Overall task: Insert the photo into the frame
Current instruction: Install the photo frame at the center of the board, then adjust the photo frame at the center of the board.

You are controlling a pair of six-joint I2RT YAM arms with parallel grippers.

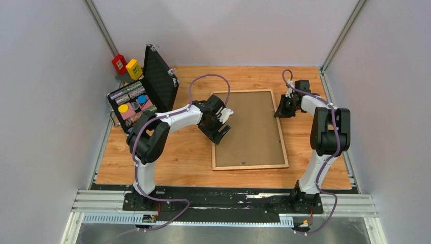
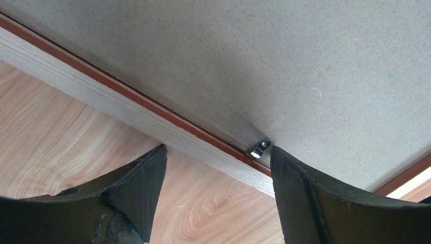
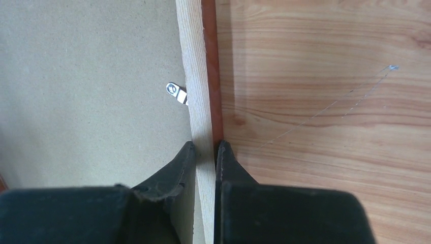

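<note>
The frame (image 1: 249,166) lies face down in the middle of the table, pale wood back up, with the plain brown backing board (image 1: 251,127) inside it. The photo is hidden. My left gripper (image 1: 222,123) is open and empty above the frame's left rail (image 2: 127,109), its right fingertip beside a small metal clip (image 2: 260,148). My right gripper (image 1: 281,108) is shut on the frame's right rail (image 3: 195,76), one finger on each side. Another metal clip (image 3: 175,92) lies on the board just ahead of it.
An open black case (image 1: 157,76) with coloured items stands at the back left of the table. A red block (image 1: 119,63) and a yellow block (image 1: 134,68) sit behind it. Grey walls close in on the left, right and back.
</note>
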